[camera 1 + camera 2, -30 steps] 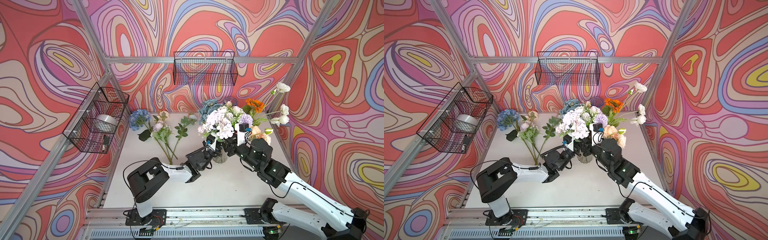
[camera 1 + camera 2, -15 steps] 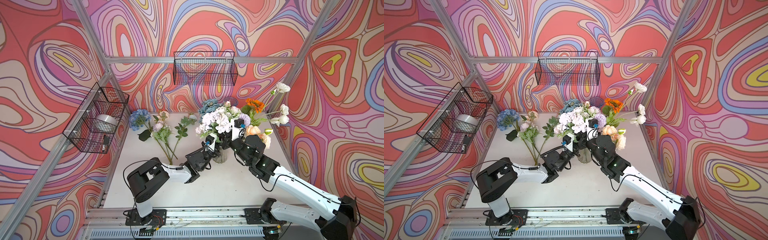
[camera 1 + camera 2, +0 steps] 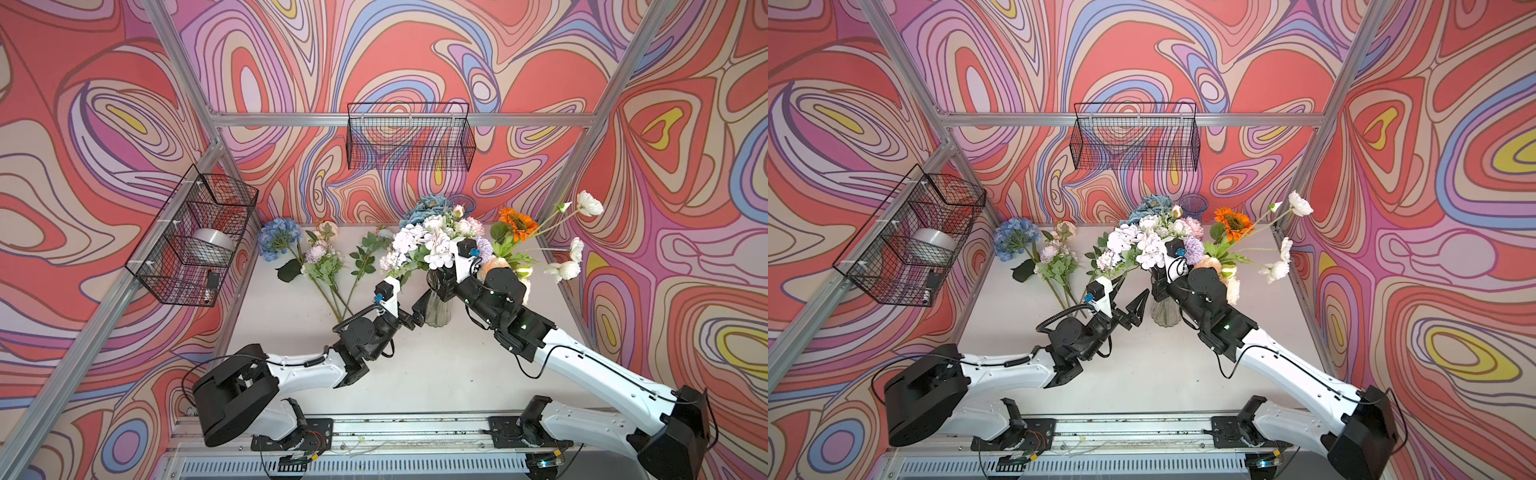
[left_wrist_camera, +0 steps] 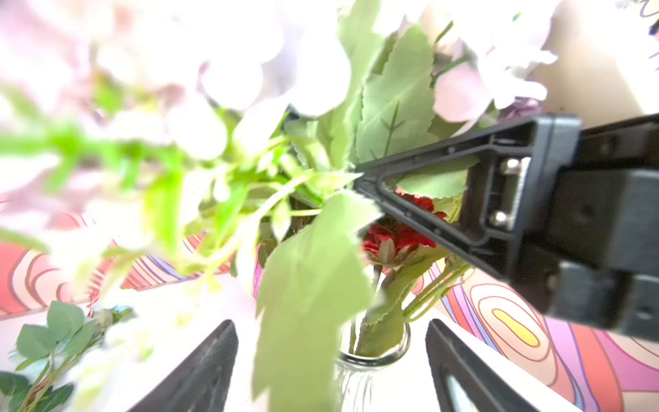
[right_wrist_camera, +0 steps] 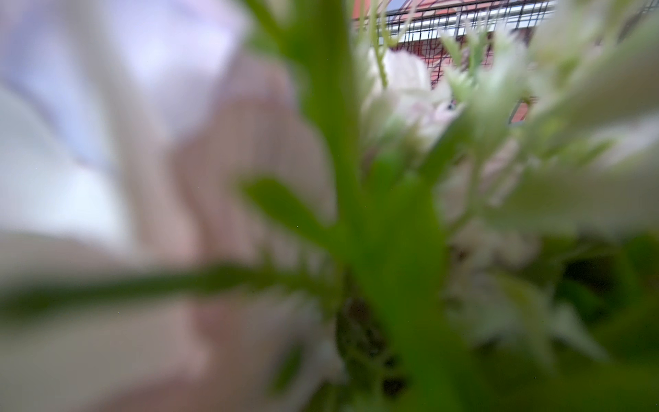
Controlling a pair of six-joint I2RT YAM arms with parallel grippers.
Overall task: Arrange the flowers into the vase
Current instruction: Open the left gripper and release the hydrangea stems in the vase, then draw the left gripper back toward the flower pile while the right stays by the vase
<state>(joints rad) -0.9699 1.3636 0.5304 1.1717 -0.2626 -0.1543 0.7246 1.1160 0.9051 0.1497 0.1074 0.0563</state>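
The left gripper (image 3: 1137, 309) stood open just beside the glass vase (image 3: 1165, 313) near the worktop (image 3: 1142, 374) centre, the right gripper (image 4: 363, 182) was closed among the stems of the flowers (image 3: 432, 245) there, its hold undeterminable, and loose sprays (image 3: 320, 257) lay towards the far left corner.

I see mostly blur: thick green stem (image 5: 335, 142) centre, pale pink-white petals (image 5: 249, 160) crowding lens, black wire basket (image 5: 463, 18) behind.
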